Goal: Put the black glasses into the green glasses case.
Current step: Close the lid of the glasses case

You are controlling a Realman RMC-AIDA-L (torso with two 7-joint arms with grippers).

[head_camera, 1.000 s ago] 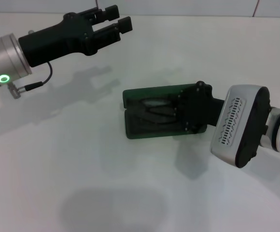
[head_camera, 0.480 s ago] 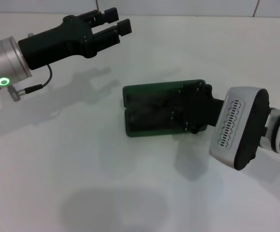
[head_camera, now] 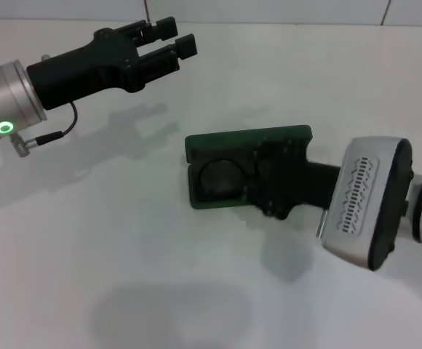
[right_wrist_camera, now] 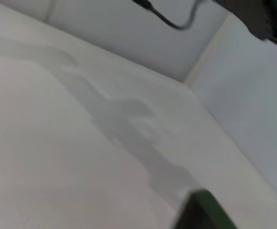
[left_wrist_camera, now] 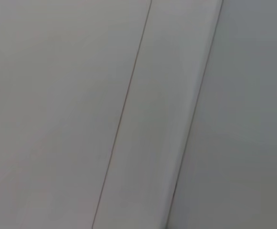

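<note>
The green glasses case lies open in the middle of the table, its lid raised along the far side. Inside its dark tray I make out a round lens of the black glasses; the rest of them is hidden under my right gripper, which hangs low over the right half of the case. My left gripper hovers open and empty at the far left, well away from the case. A green corner of the case shows in the right wrist view. The left wrist view shows only wall.
The white table spreads around the case with no other objects on it. A white wall runs along its far edge. The left arm's cable dangles above the table at the left.
My right gripper has turned and slid slightly toward the near side over the case, uncovering a lens in the tray. The left arm has hardly moved.
</note>
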